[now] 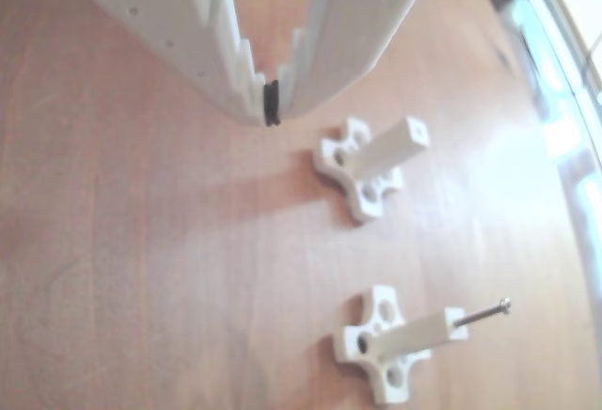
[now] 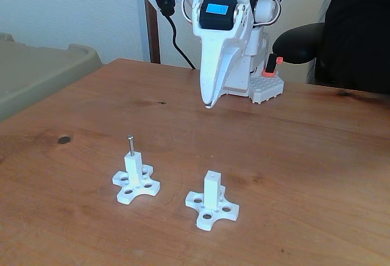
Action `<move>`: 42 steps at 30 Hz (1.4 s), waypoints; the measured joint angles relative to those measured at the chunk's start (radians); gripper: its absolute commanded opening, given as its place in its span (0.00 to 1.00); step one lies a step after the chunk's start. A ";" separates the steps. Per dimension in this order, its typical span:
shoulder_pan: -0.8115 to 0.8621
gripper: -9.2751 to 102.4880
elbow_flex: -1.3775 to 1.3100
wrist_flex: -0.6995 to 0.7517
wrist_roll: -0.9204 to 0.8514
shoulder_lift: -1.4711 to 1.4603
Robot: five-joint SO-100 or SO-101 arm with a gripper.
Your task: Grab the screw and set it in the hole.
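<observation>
The screw stands in the end hole of one white post, its head and most of its shank sticking out. In the fixed view this screw rises upright from the left post. The second post stands to its right, and its end hole has nothing in it. My gripper hangs shut above the table, behind the posts and apart from both. In the other view the gripper's toothed fingers meet at a small dark pad, with no screw between them.
The arm's white base stands at the table's far edge. An olive-tan bin lies beyond the left edge, and a dark shape stands at the back right. A shiny strip runs down the right of the gripper's view.
</observation>
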 measured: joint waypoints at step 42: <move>0.002 0.04 -0.261 0.002 -0.002 -0.368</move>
